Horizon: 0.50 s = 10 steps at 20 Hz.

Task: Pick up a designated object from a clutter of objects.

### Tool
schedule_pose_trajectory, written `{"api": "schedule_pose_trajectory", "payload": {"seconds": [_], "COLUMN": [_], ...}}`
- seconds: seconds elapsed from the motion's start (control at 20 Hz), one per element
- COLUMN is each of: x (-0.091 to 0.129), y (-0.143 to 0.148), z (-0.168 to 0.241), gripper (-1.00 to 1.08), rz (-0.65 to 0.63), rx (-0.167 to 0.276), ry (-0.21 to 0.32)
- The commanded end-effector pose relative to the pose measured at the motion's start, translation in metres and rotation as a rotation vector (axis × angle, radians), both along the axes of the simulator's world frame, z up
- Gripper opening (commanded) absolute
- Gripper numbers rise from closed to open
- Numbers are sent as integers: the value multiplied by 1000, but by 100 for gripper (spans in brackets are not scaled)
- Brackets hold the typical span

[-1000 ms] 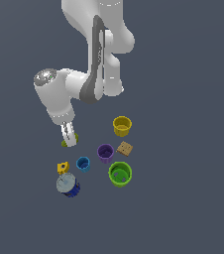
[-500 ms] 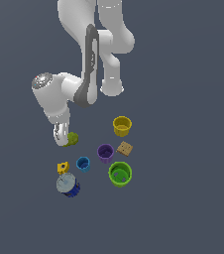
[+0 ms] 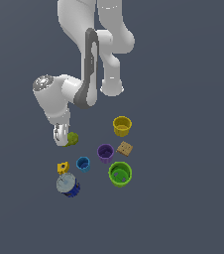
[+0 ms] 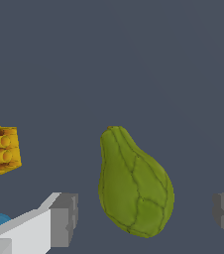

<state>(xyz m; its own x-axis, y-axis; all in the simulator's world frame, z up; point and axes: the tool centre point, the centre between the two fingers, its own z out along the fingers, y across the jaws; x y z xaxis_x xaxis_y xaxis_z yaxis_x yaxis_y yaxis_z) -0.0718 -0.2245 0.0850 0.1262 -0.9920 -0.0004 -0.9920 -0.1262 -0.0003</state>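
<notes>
- Olive-green pear [image 4: 134, 184]: lies on the dark floor between the two fingers of the gripper [image 4: 146, 213], touching neither. The jaws stand wide apart, one pad [image 4: 64, 219] on each side of the fat end.
- Handling, judged: the skin looks hard, ribbed and rounded, so it is likely rigid, light and inclined to roll or squirt out under a pinch. Take hold across the broad belly, not the tapering neck, with the pads square to the long axis.
- Yellow block [image 4: 2, 150]: well off to one side of the pear, clear of the closing path.
- In the exterior view the pear [image 3: 73, 139] sits at the fingertips of the gripper [image 3: 62, 139], apart from the rest of the clutter.
- Farther off: blue cup [image 3: 83, 163], blue silver-lidded can [image 3: 67, 184], purple cup [image 3: 105, 153], green cup [image 3: 120, 174], tan square [image 3: 125, 148], yellow cup [image 3: 122, 126].
</notes>
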Motion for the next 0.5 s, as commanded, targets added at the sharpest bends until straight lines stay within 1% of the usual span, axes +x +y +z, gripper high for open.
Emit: {"api": "schedule_pose_trajectory", "payload": {"seconds": [0.0, 0.25, 0.45], "x": [-1, -1, -1], "y": [0, 0, 0], "z": [-8, -31, -42], "gripper": [100, 100, 100], "rz": [-1, -5, -6], "rx": [0, 0, 0], "ry": [1, 1, 1]}}
